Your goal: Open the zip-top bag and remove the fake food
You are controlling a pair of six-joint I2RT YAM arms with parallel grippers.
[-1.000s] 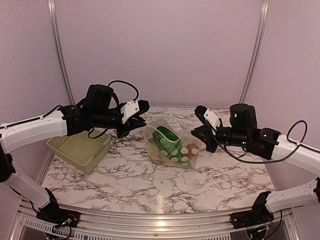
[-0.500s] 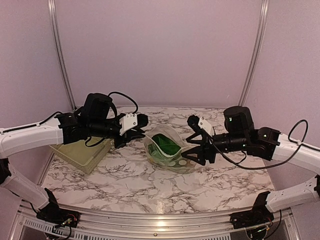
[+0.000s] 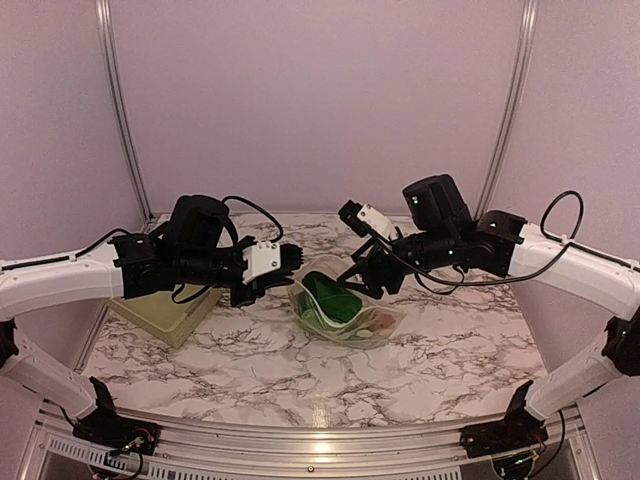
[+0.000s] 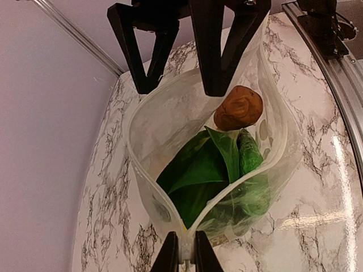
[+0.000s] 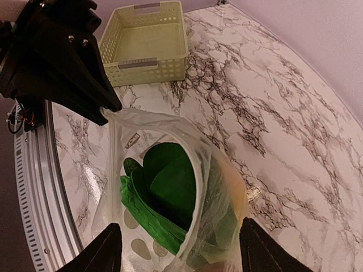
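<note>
Left wrist view: my left gripper pinches the zip-top bag by its rim, holding its mouth agape on the marble table so my right gripper, jaws spread, can reach the fake food inside.

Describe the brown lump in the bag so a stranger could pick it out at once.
Near the middle of the marble table sits a clear zip-top bag with its mouth open. Inside it, next to the green leaves, lies the brown lump. It is the only rounded, wrinkled, brown piece; the pieces beside it are green.
</note>
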